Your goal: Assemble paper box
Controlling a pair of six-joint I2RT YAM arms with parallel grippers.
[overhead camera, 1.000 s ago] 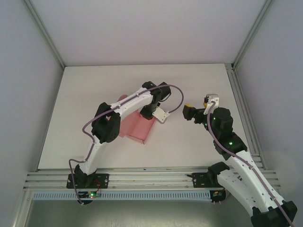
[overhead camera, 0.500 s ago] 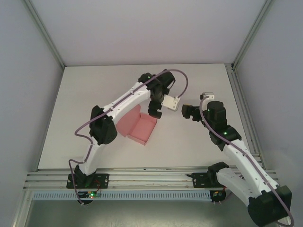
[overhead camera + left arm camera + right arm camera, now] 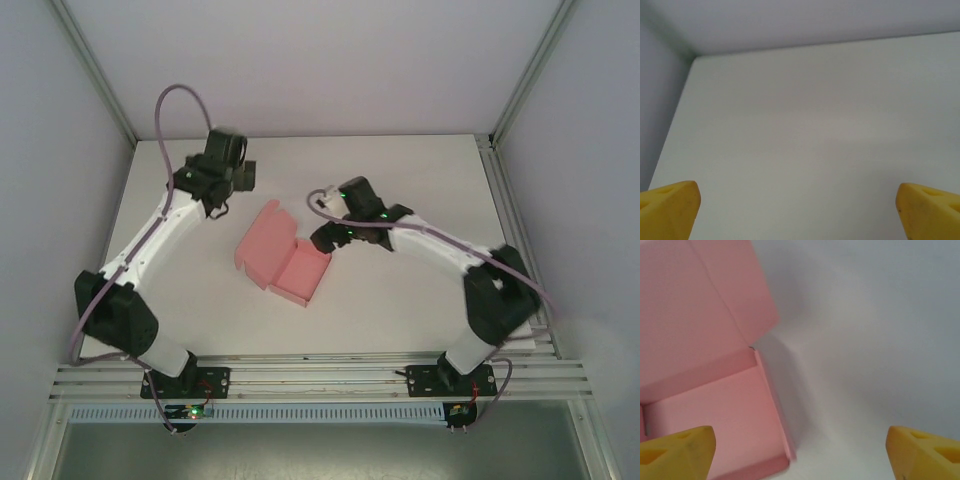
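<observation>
Pink paper box (image 3: 280, 258) sits central on the table (image 3: 400, 300), walls up, lid flap open. Right gripper (image 3: 800, 452), spread, hovers over its right wall, likely to pinch it. Left gripper (image 3: 800, 207) hangs spread and empty, well clear.

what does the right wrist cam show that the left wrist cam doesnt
Right wrist view: the pink paper box, an open tray with its lid flap folded back, close in front of the right fingers. Left wrist view: a far corner of the table where it meets the wall, with bare tabletop ahead of the left fingers. Shared: yellow fingertips set wide apart at the bottom corners, and white tabletop beyond them.
</observation>
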